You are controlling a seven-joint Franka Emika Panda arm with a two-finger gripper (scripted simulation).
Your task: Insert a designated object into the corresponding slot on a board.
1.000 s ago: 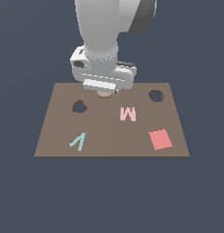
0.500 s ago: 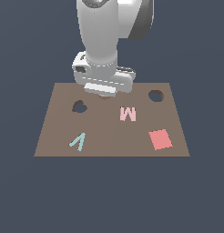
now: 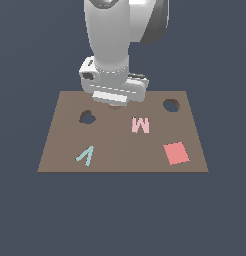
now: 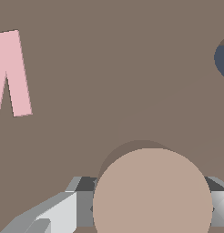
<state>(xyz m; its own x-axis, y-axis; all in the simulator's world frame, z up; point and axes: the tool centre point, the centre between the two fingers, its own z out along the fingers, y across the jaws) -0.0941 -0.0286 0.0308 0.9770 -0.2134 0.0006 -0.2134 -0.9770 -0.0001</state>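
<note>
The tan-peach disc [image 4: 152, 191] sits between my gripper's [image 4: 150, 207] grey fingers [image 4: 79, 205] in the wrist view, just above the brown board [image 4: 109, 68], and casts a shadow on it. In the exterior view my gripper [image 3: 114, 102] hangs over the board's [image 3: 120, 155] far middle, and only a sliver of the disc [image 3: 114, 105] shows under the hand. The smooth circular hole [image 3: 170, 105] lies well toward the exterior view's right of the gripper. The gripper is shut on the disc.
A lobed dark hole [image 3: 87, 118] lies toward the exterior view's left of the gripper. A pink letter M [image 3: 140, 125], a red square [image 3: 176, 153] and a teal V-shaped piece [image 3: 86, 155] lie nearer on the board. The M [image 4: 11, 75] and a dark hole's edge [image 4: 223, 59] show in the wrist view.
The hand has turned slightly and sunk a little toward the board, staying over its far middle. The disc under it shows less than one second ago.
</note>
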